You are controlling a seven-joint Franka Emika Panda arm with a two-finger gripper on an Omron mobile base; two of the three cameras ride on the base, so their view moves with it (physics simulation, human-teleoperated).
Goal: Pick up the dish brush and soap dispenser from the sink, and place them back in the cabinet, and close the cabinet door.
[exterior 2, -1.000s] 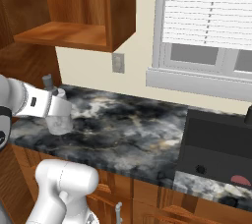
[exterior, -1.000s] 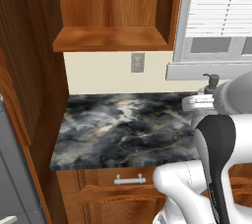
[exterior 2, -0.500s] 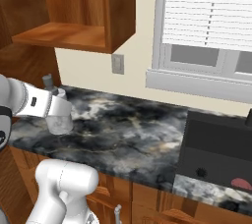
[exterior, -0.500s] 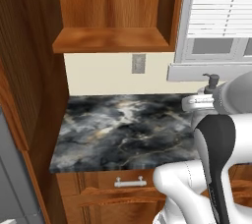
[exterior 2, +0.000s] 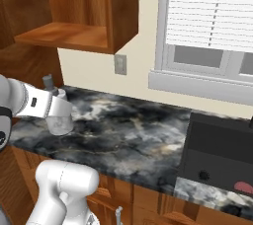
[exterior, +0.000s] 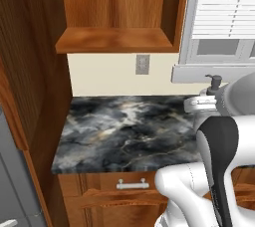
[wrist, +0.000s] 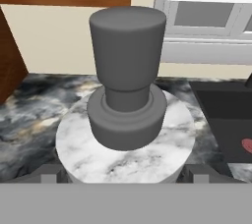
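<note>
Matt marbled-white soap dispenser (wrist: 123,144), glossy marbled stone counter (exterior: 124,131), reddish wood cabinet (exterior: 117,39).

The white arm bends up from its base and reaches forward at about counter height, and the gripper (wrist: 123,171) holds its two fingers (wrist: 49,173) wide apart, closed on the soap dispenser (wrist: 125,144).

Dispenser (wrist: 125,134) between jaws, on tabletop (exterior 2: 128,135). Sink (exterior 2: 217,155) at 3 o'clock of it w/ brush (exterior 2: 243,187) inside; cabinet (exterior 2: 69,34) at 12.
</note>
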